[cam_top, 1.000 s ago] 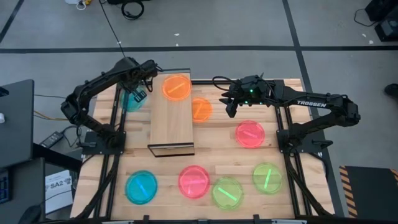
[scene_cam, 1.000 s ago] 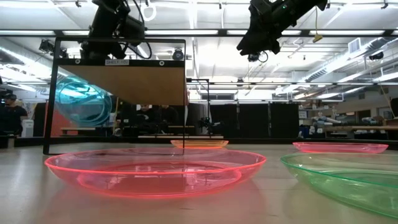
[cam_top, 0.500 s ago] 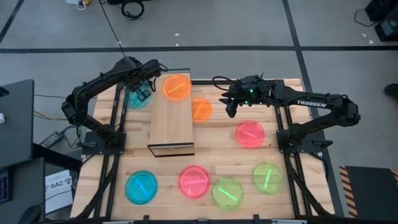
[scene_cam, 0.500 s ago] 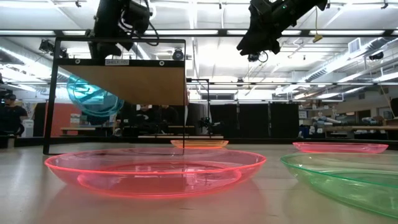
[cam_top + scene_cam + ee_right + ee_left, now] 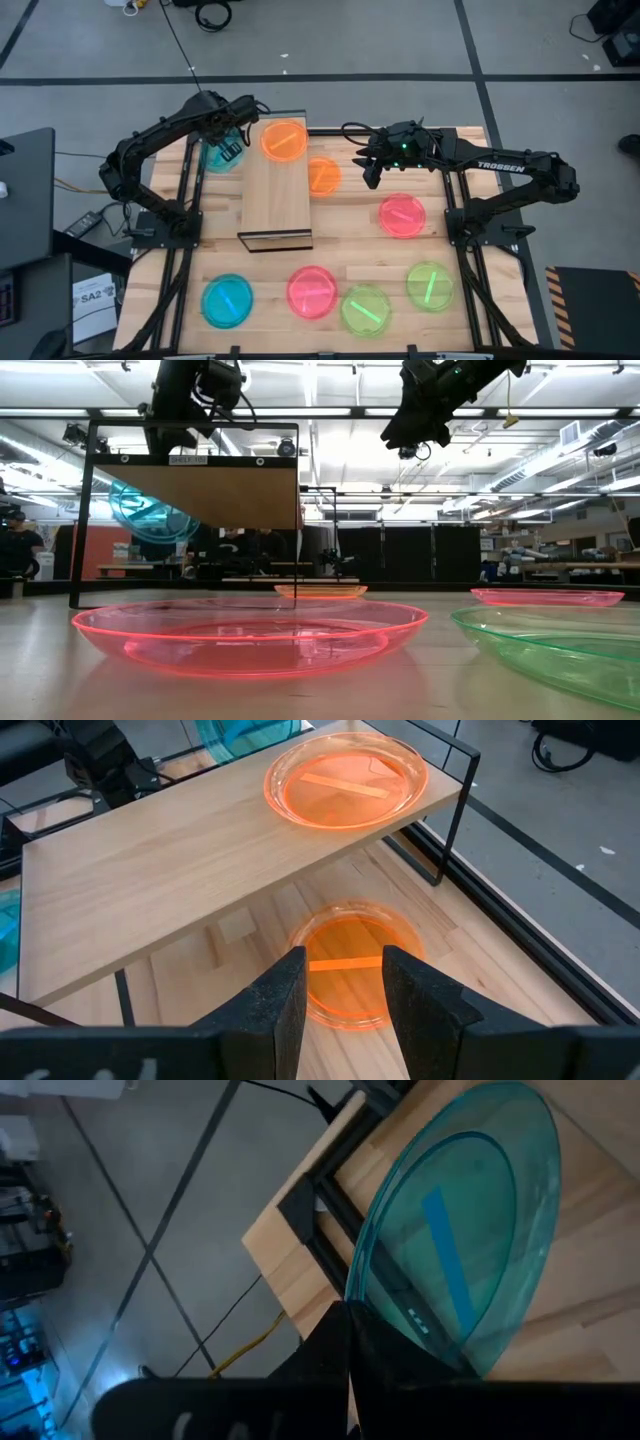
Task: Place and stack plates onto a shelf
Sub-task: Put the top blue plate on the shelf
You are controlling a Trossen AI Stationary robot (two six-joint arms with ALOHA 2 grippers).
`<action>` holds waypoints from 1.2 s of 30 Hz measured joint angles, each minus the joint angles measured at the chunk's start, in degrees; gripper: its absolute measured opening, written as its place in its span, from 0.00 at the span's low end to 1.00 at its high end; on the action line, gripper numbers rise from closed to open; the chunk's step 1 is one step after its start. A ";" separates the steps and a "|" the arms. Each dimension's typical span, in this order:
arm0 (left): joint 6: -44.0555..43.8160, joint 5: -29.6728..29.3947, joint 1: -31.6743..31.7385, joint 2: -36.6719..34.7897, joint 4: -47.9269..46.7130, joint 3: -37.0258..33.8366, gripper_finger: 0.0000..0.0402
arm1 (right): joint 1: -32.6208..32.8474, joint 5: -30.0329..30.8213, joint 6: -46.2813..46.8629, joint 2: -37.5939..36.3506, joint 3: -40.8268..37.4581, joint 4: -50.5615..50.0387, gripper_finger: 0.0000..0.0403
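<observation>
Jaws of the left gripper [image 5: 226, 150] stay clamped on a teal plate [image 5: 217, 155], now lifted nearer the shelf [image 5: 275, 190], while the right gripper [image 5: 372, 172] hovers half-open, empty.

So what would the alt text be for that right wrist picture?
The right tool, fingers apart and empty, hovers above an orange plate on the slatted tabletop. A second orange plate sits on the raised wooden shelf beyond.
</observation>
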 joint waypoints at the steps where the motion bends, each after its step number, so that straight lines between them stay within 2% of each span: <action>1: -0.15 -0.68 0.00 0.00 0.00 0.00 0.01 | 0.00 0.00 0.01 0.00 0.00 -0.02 0.35; 18: -0.29 -5.85 1.25 0.00 0.00 0.00 0.01 | 0.00 0.00 0.01 0.00 0.00 0.00 0.35; 36: -0.07 -5.84 0.88 -3.03 -0.07 0.02 0.01 | 0.00 0.02 -0.01 0.00 0.00 0.02 0.35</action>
